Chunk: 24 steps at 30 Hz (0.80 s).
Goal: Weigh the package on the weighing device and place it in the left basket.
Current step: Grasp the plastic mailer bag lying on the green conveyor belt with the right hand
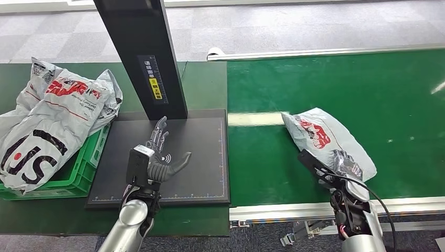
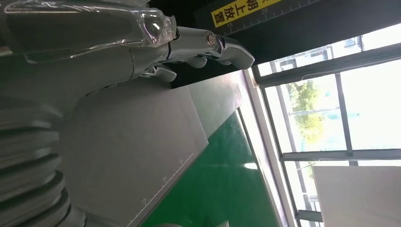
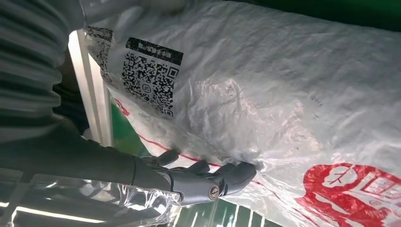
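A white plastic package [image 1: 322,137] with red print lies on the green belt [image 1: 341,79], right of the scale. My right hand [image 1: 338,170] is at its near end, thumb spread to the left and fingers lying on the bag. In the right wrist view the fingertips [image 3: 236,172] press into the bag's crinkled skin [image 3: 283,85] below a QR label [image 3: 149,75]. My left hand [image 1: 160,155] hovers over the black weighing plate [image 1: 202,157], open, fingers spread and holding nothing. The left wrist view has its fingers [image 2: 208,45] above the plate [image 2: 132,151].
A black column [image 1: 147,58] with a yellow label rises from the back of the plate. The green basket [image 1: 86,165] at the left holds large white packages [image 1: 47,126] piled above its rim. A silver rail [image 1: 325,207] edges the belt's near side.
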Motion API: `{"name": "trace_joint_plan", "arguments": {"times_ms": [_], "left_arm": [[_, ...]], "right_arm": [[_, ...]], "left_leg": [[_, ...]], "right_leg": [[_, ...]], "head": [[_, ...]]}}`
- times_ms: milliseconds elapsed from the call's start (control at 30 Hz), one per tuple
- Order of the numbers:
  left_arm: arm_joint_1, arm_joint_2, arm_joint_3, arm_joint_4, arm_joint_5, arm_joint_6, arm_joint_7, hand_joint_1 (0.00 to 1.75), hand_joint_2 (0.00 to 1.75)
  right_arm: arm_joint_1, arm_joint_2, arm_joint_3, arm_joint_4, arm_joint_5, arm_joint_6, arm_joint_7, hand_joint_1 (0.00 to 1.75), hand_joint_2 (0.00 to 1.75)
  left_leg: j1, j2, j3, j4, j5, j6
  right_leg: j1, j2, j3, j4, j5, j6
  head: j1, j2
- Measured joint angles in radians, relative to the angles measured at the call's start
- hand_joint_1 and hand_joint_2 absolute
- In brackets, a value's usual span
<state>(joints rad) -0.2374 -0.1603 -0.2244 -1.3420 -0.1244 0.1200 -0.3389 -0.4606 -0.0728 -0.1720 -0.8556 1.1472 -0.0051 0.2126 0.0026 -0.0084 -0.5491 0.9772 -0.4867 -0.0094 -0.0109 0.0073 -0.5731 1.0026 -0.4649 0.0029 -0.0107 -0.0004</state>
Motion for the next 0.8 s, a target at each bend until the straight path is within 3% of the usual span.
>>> {"name": "trace_joint_plan", "arguments": {"times_ms": [500, 800], "left_arm": [[0.014, 0.0, 0.027, 0.0, 0.001, -0.004, 0.0, 0.0, 1.75], [0.033, 0.001, 0.05, -0.004, 0.011, 0.002, -0.003, 0.0, 1.75]], "right_arm": [[-0.022, 0.003, 0.0, -0.007, -0.142, -0.012, -0.141, 1.75, 1.75], [-0.03, 0.02, 0.015, -0.052, -0.206, -0.033, -0.179, 1.75, 1.75]], "left_leg": [[0.0, 0.0, 0.0, 0.0, 0.0, 0.0], [0.0, 0.0, 0.0, 0.0, 0.0, 0.0]], "right_leg": [[0.0, 0.0, 0.0, 0.0, 0.0, 0.0], [0.0, 0.0, 0.0, 0.0, 0.0, 0.0]], "head": [[0.0, 0.0], [0.0, 0.0]]}}
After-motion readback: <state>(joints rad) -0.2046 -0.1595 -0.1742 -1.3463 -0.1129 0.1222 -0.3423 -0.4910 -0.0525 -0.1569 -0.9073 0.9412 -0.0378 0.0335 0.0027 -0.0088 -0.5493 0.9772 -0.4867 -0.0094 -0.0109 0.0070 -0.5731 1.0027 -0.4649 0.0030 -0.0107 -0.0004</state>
